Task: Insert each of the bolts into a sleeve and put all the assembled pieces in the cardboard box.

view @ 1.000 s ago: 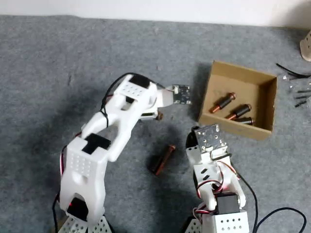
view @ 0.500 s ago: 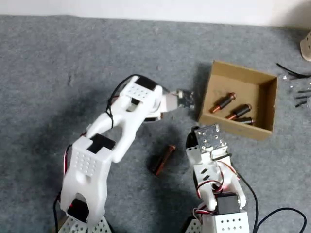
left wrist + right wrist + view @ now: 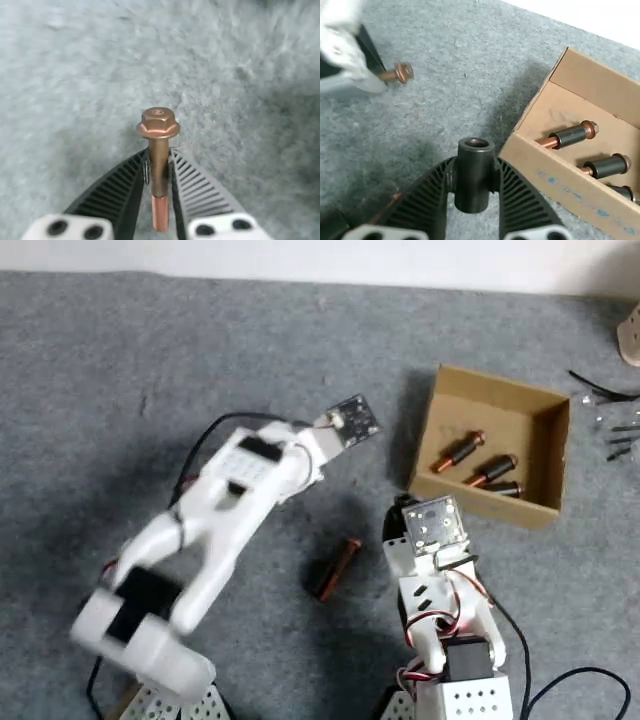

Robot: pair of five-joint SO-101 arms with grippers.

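Left wrist view: the left claw (image 3: 159, 153) is clamped on the shank of a copper-coloured bolt (image 3: 158, 124). The bolt's hex head sticks out past the fingertips, and the threaded end runs back between the fingers, above the grey felt-like table (image 3: 60, 75).

The right wrist view has the right claw (image 3: 475, 168) closed around a black sleeve (image 3: 475, 150). The sleeve's open bore faces toward the camera. Farther off in the same view, the left arm's bolt (image 3: 400, 73) juts out sideways, well apart from the sleeve.

Just beside the right claw stands the cardboard box (image 3: 570, 186). It holds three assembled pieces: one (image 3: 570, 135) by the near wall, a second (image 3: 605, 165) next to it, and a third (image 3: 626, 192) at the frame's edge.

From the high view, the left arm (image 3: 230, 500) reaches diagonally toward the cardboard box (image 3: 497, 388) and stops short of it. The right arm (image 3: 440, 590) stands near the box's closer corner. Between the two arms, another bolt (image 3: 335, 570) lies flat on the table (image 3: 150, 360), apart from both.
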